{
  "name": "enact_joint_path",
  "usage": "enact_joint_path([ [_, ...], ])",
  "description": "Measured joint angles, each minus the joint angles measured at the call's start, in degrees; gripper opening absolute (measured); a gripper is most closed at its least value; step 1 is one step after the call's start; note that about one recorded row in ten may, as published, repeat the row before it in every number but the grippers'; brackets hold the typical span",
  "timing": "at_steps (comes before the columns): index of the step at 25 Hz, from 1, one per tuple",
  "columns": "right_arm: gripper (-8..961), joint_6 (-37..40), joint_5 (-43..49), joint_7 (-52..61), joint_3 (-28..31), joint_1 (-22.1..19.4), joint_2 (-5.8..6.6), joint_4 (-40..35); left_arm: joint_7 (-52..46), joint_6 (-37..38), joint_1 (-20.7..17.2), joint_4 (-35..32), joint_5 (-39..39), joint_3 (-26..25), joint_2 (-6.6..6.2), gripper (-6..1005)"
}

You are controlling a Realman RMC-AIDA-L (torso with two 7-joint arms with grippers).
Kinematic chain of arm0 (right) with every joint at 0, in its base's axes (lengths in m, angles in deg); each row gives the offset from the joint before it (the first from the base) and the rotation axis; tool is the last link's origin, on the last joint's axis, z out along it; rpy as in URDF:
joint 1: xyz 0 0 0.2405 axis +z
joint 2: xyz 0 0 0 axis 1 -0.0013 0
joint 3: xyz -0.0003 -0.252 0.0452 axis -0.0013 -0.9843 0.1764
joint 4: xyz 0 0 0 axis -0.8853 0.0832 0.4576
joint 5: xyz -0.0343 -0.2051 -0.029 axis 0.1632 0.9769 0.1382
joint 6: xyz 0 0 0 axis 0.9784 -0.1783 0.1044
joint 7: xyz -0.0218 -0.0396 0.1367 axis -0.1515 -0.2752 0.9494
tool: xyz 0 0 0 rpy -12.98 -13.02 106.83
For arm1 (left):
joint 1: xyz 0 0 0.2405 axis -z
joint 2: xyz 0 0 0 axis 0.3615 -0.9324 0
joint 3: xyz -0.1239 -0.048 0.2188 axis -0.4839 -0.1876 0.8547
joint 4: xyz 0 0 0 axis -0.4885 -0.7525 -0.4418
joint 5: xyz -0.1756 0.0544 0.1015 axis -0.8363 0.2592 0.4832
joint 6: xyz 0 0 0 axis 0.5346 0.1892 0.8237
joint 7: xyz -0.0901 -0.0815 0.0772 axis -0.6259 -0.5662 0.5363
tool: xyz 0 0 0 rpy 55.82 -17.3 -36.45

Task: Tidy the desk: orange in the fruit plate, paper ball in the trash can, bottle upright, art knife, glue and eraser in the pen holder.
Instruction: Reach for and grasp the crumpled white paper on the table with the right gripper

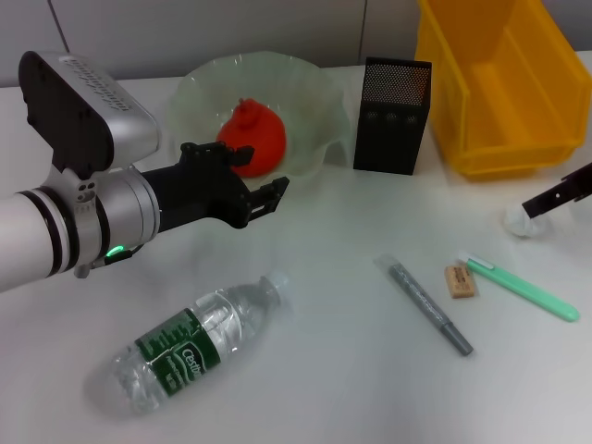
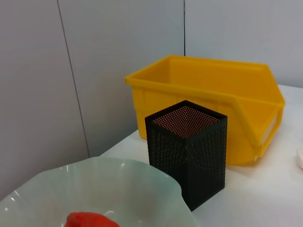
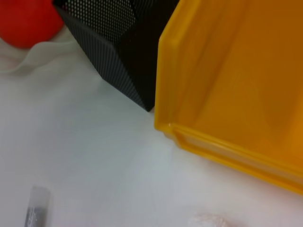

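The orange (image 1: 252, 139) lies in the pale-green fruit plate (image 1: 314, 102). My left gripper (image 1: 264, 192) hovers open and holds nothing, just in front of the plate's near rim. The bottle (image 1: 190, 350) lies on its side near the table's front. The black mesh pen holder (image 1: 393, 116) stands beside the yellow trash can (image 1: 499, 83). A grey glue stick (image 1: 425, 305), the tan eraser (image 1: 460, 280) and the green art knife (image 1: 523, 289) lie on the table at the right. My right gripper (image 1: 558, 196) reaches in from the right edge, right at the paper ball (image 1: 521, 223).
In the left wrist view the pen holder (image 2: 187, 146) stands between the plate's rim (image 2: 142, 184) and the trash can (image 2: 213, 94). The right wrist view shows the trash can's corner (image 3: 227, 85), the pen holder (image 3: 118, 42) and the paper ball (image 3: 208, 221) below.
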Motion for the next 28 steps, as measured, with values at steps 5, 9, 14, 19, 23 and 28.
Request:
enact_joint_path([
  [5,693,1.6,0.2,-0.1,-1.2,0.1,0.0,1.3,0.0,0.0,0.0,0.0,-0.5,0.0,0.0,584],
  [9,693,2.6,0.3,-0.3,-1.4,0.4,-0.06,2.4,0.1,0.0,0.0,0.0,-0.6,0.0,0.0,584],
  [14,694,3.7,0.3,-0.6,-1.5,0.7,-0.06,3.4,0.1,0.0,0.0,0.1,-0.6,0.1,0.0,585],
  [19,694,4.2,0.3,-0.9,-1.7,1.0,-0.43,3.5,0.1,0.0,0.0,0.2,-0.6,0.2,0.0,585],
  [23,693,4.9,0.3,-1.1,-2.2,1.5,-0.53,4.7,0.1,0.0,-0.1,0.3,-0.6,0.2,0.0,585],
  [28,691,5.3,0.3,-1.3,-2.2,1.8,-0.63,5.6,0.1,0.0,-0.1,0.6,-0.6,0.2,0.0,585],
])
